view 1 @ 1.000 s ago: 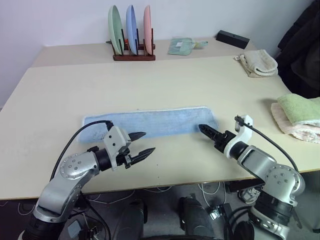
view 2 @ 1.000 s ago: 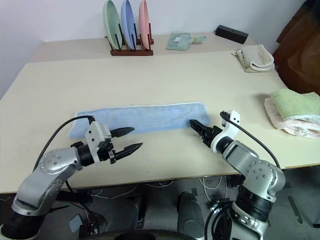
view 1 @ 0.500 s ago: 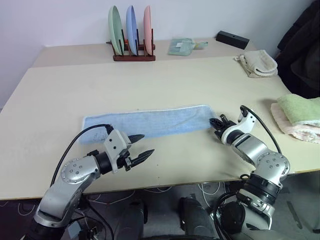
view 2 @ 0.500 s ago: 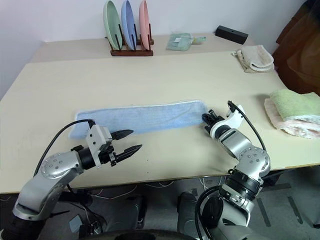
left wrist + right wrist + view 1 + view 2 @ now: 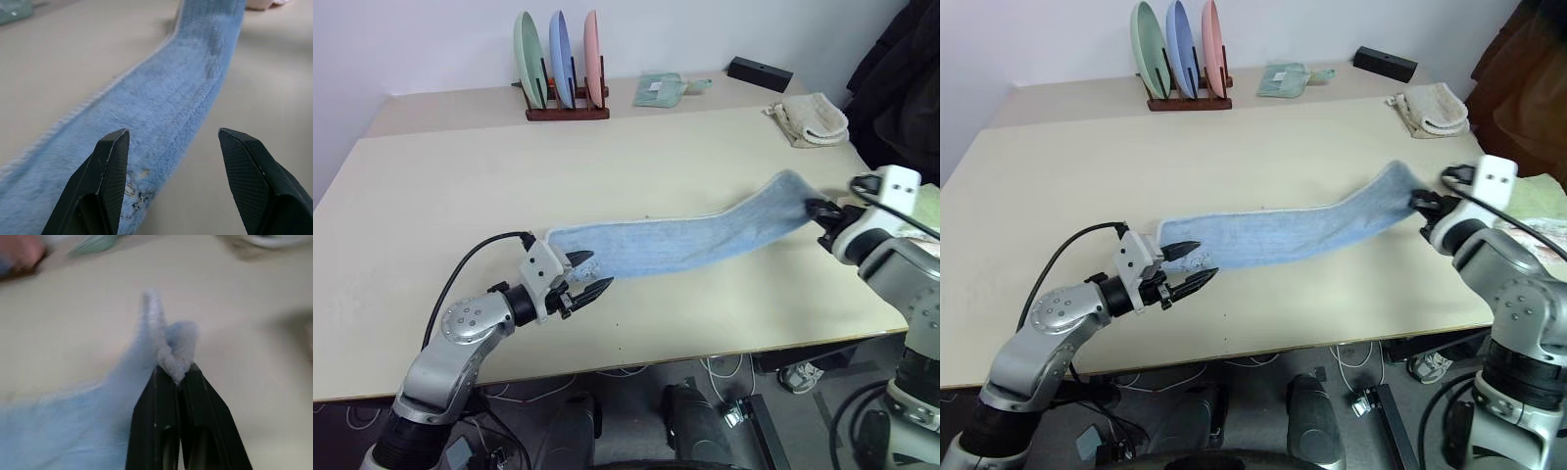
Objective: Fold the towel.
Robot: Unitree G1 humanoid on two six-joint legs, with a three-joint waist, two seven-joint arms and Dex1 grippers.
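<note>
Soft, even light falls on the table [image 5: 431,196], with faint shadows and no glare. The right wrist view is blurred; the head views are sharp.

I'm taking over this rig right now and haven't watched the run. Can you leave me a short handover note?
Right end effector: shut on the right end of the light blue towel, raised off the table.
Left end effector: open, at the towel's left end, which lies flat; nothing gripped.
Done: right end pinched and raised.
Left: carry that end over to the left end to complete the fold, then release.
</note>
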